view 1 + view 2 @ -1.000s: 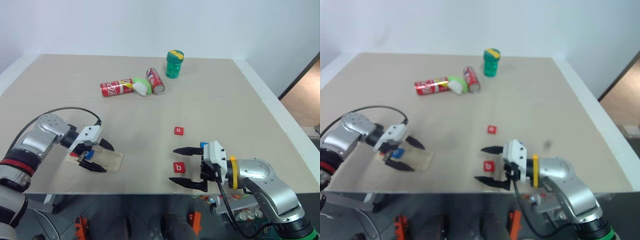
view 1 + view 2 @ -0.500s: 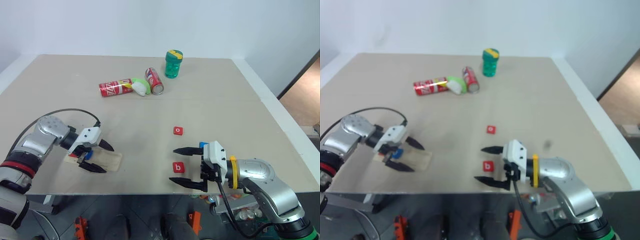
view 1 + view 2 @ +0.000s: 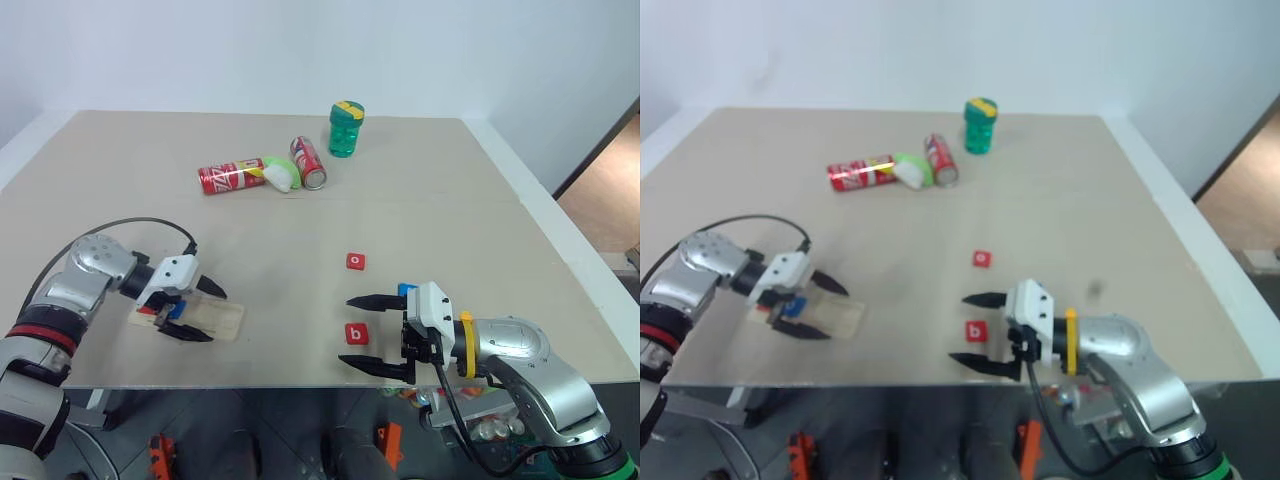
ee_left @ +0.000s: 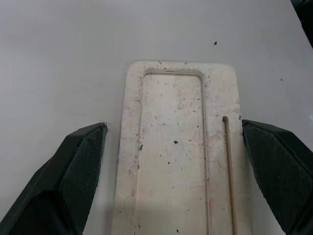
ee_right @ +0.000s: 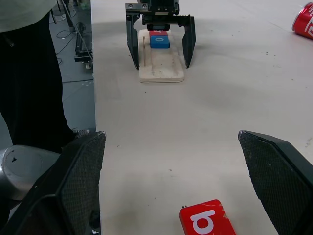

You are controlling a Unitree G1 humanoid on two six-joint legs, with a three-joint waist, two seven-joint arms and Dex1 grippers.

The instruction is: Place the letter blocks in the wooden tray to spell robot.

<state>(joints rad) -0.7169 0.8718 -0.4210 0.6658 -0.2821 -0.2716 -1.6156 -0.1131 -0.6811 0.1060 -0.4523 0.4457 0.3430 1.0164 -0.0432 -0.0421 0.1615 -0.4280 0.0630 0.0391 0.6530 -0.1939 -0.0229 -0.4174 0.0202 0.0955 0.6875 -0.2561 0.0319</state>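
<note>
Nothing has shifted in the last second, so two tiles, red then blue o [image 5: 159, 41], still sit in my wooden tray [image 3: 222, 322] at near left. My left gripper [image 3: 198, 313] stays spread astride it. My right gripper [image 3: 360, 331] waits spread around the red b block [image 3: 356, 335], not touching; the red o block [image 3: 356, 261] lies just beyond.
</note>
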